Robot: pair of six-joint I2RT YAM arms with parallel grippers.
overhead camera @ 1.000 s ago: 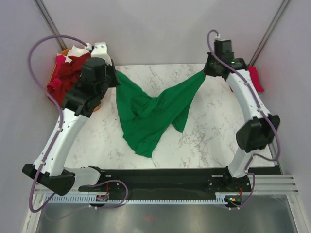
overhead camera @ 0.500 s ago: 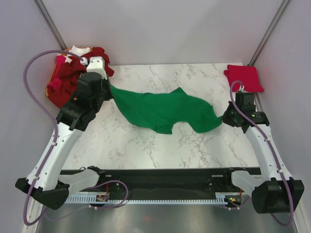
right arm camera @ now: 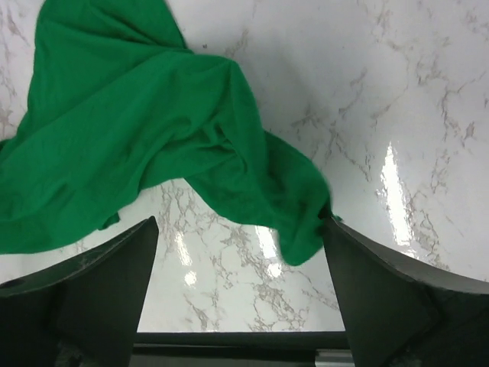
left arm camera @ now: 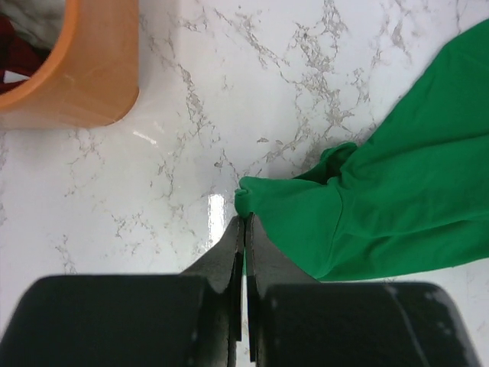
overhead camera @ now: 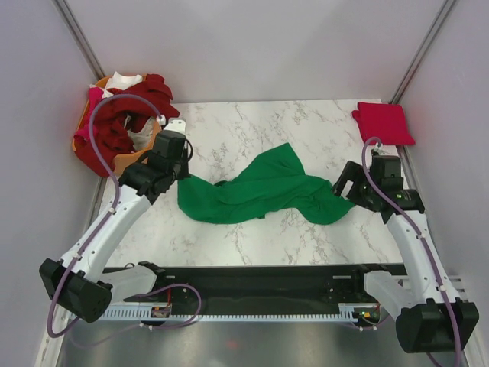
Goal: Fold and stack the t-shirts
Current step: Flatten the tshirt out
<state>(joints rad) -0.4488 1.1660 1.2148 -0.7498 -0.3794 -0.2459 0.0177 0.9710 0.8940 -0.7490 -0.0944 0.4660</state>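
Spreading seemed intended: left gripper (left arm camera: 244,218) pinched the left end of a bright green cloth t-shirt (overhead camera: 260,191); right gripper (right arm camera: 241,225) gaped wide.

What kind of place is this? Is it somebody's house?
Probably a robot test booth, not a house: a left arm and right arm bolted to a marble-look table, bare walls close around, and a green t-shirt between them.
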